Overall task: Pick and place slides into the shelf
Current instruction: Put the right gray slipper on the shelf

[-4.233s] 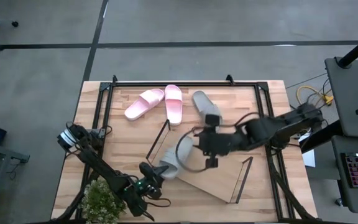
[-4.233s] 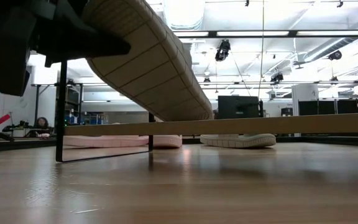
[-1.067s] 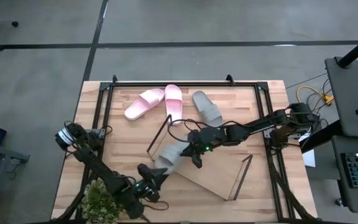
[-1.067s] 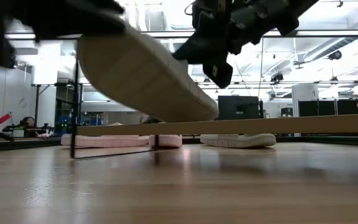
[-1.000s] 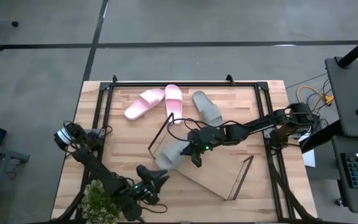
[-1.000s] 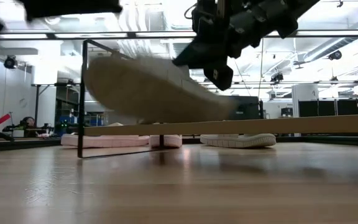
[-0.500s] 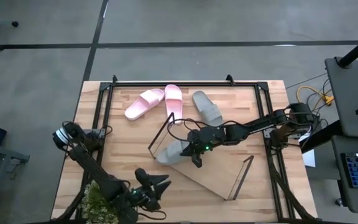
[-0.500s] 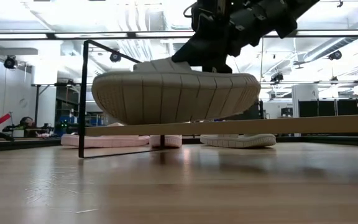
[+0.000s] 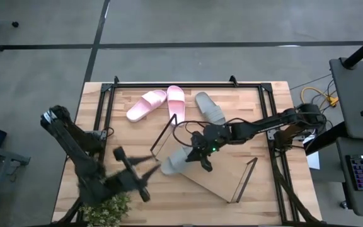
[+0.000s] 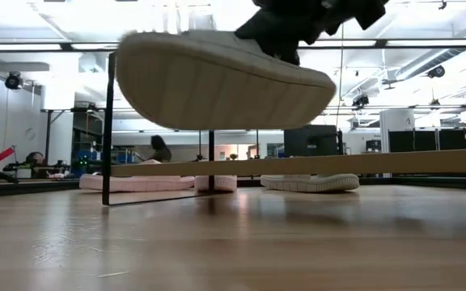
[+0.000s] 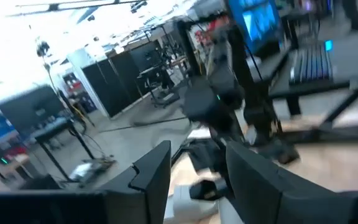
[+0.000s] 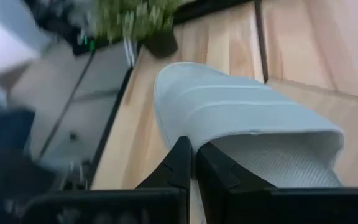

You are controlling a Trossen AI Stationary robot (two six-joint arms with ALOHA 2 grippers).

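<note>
Overhead, the left arm stood folded over the table's near left corner, its left gripper [image 9: 145, 183] reaching out high toward the middle beside a small green plant [image 9: 106, 207]. Its fingers [image 11: 151, 171] were parted with nothing between them. Farther along, two pink slides [image 9: 159, 104] lay at the table's far edge, and next to them a grey slide [image 9: 210, 108], all on the bare wood. In the middle, the shelf [image 9: 214, 180] sat askew on the table [image 9: 257, 101], its wire frame [image 10: 108, 129] upright at the end. The right arm stretched in from the right side, wrist bent downward, the right gripper [image 9: 201, 154] clamped shut on the strap of a second grey slide [image 10: 221, 81], the fingers [image 12: 180, 163] pinched tight at the strap's edge. That slide hung tilted just above the shelf's left end, its ribbed sole clear of the board. No readable writing showed on anything.
</note>
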